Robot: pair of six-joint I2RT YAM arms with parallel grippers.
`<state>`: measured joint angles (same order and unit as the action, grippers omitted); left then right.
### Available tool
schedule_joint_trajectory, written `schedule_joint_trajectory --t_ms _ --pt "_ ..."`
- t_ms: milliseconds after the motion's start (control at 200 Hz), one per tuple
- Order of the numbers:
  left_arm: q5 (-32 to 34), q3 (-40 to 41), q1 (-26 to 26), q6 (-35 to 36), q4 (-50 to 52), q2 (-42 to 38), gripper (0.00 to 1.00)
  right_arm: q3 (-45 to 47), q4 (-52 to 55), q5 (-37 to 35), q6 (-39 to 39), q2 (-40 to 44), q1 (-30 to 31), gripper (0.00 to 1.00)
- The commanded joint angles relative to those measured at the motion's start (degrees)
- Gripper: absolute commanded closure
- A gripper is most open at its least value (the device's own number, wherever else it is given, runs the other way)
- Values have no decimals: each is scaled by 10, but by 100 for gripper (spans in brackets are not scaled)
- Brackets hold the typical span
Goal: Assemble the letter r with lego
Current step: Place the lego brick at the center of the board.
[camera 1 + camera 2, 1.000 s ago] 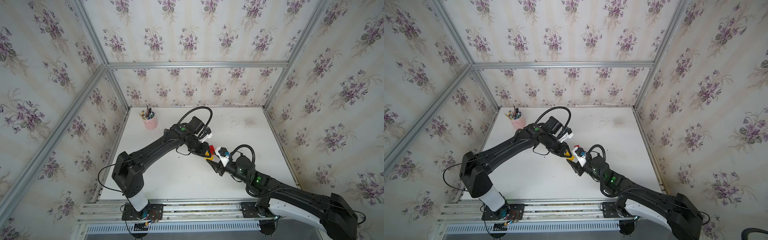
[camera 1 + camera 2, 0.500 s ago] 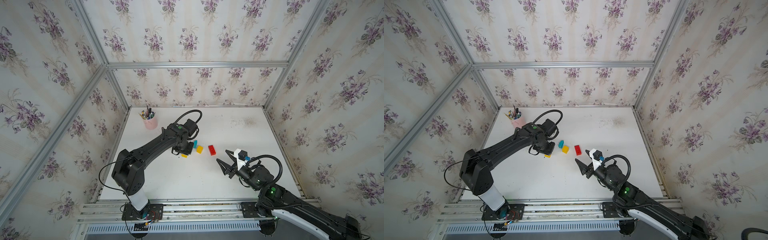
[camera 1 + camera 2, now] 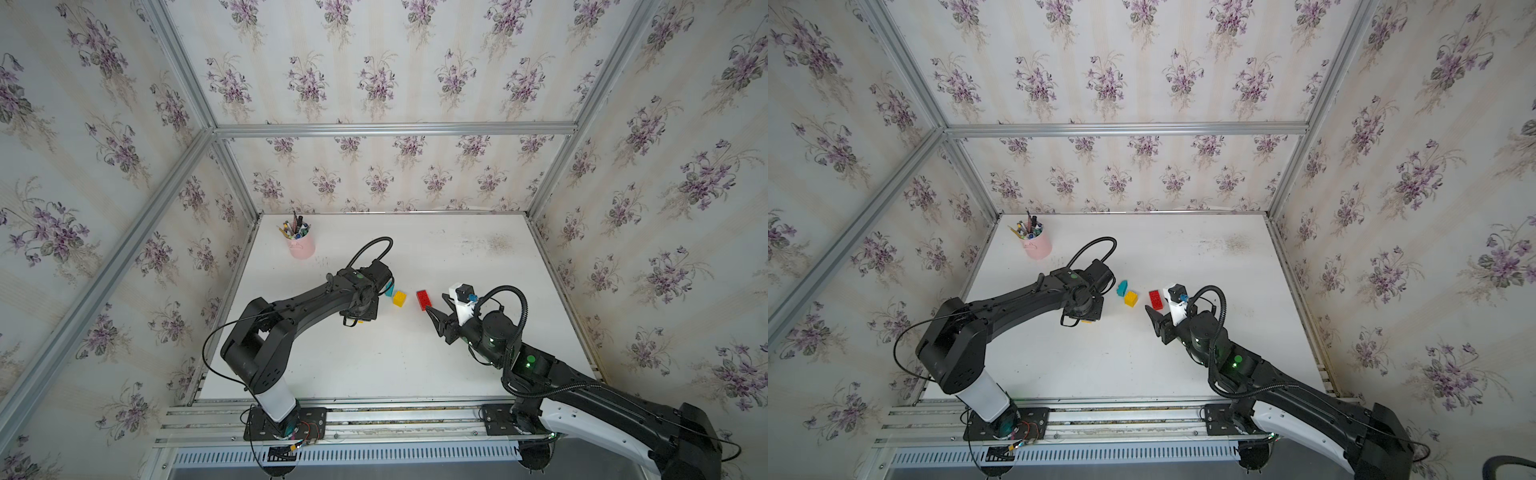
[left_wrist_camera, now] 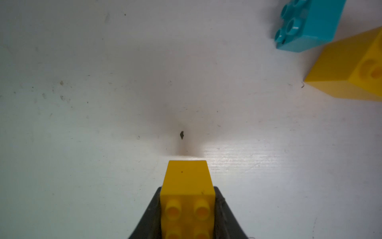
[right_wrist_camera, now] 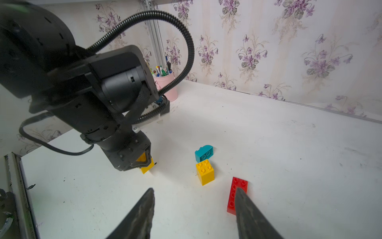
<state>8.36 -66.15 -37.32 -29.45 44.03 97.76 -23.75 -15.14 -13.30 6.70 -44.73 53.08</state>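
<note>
Between the pads of the left gripper (image 4: 187,198): yellow brick (image 4: 187,175), pinched, low over the table (image 4: 82,124). Right gripper (image 5: 194,190) spread, empty, one fingertip (image 5: 240,198) overlapping the red brick (image 5: 238,183), contact unclear. Beyond its tips: second yellow brick (image 5: 204,171), then teal brick (image 5: 203,153), tipped over, unjoined.

Teal brick (image 3: 1122,288) on its side, yellow brick (image 3: 1131,298) upright beside it, red brick (image 3: 1156,299) flat nearby, second yellow brick (image 4: 187,178) in left gripper (image 4: 187,198).
</note>
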Motion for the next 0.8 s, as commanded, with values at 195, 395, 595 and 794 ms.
schedule_joint_trajectory --t_ms 195,395,595,794 --pt "-44 -12 -14 -22 -88 48 77 -31 49 5 8 -29 0 37" --pt "-39 -13 -17 -27 -87 65 69 -25 31 -18 10 -28 -1 36" --pt "-39 -8 -21 -30 -97 53 32 -49 68 -16 13 -49 -2 35" --pt "-15 -5 -19 -39 -79 -26 5 -89 97 20 41 -111 -1 38"
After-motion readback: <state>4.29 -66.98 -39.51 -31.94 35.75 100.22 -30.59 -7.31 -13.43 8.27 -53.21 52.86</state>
